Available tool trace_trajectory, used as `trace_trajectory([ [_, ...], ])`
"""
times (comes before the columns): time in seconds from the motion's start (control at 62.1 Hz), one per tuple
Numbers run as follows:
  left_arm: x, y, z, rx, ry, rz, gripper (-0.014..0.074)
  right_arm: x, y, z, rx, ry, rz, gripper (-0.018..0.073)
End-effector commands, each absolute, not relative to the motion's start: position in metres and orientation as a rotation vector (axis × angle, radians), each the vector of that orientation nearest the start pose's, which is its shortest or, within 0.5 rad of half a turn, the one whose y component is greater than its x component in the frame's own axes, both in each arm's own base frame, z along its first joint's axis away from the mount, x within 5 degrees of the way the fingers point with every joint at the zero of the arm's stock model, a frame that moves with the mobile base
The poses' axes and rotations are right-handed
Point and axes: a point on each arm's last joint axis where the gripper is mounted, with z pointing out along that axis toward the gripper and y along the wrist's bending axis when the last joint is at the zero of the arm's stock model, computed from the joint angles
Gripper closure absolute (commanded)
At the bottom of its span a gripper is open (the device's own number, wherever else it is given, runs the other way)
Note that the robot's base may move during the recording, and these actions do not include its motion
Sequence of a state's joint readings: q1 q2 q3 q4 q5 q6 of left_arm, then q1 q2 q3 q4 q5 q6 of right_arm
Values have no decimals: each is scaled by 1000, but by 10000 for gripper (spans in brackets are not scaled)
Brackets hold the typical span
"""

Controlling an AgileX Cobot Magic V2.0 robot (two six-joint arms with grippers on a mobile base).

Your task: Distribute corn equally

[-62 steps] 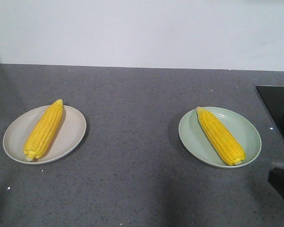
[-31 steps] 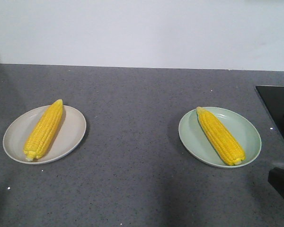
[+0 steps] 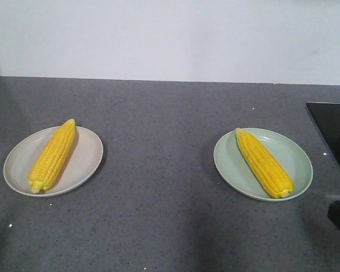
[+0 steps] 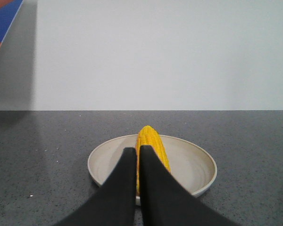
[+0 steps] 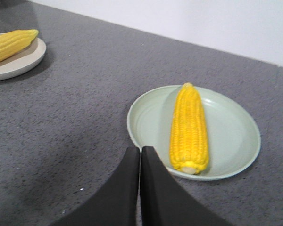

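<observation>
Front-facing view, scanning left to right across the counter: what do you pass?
Beige plate holding a corn cob → bare grey countertop → pale green plate holding a corn cob → black panel at the right edge.

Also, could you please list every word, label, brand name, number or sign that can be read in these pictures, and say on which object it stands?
None: no view shows any readable text.
The beige round plate, the pale green round plate, both yellow corn cobs and the speckled grey countertop are unmarked.
The blue and red surface in the left wrist view carries no letters.
</observation>
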State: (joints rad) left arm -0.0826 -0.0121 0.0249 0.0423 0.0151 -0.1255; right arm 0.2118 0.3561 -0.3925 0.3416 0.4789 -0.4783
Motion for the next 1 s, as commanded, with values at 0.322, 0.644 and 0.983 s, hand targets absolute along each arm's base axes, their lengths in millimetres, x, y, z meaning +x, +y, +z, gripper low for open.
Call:
trace_trajectory([
  [0.322,52,-4,222,-7,1394,-147,603,60,12,220,-138,1499,181,564],
  [0.644,53,-4,222,-7,1395,-147,603,55,12,203,-119,1470,218,564],
  [0.983,53,-4,222,-4,1395,-142,603,56,7,203,-28,1464,153,564],
])
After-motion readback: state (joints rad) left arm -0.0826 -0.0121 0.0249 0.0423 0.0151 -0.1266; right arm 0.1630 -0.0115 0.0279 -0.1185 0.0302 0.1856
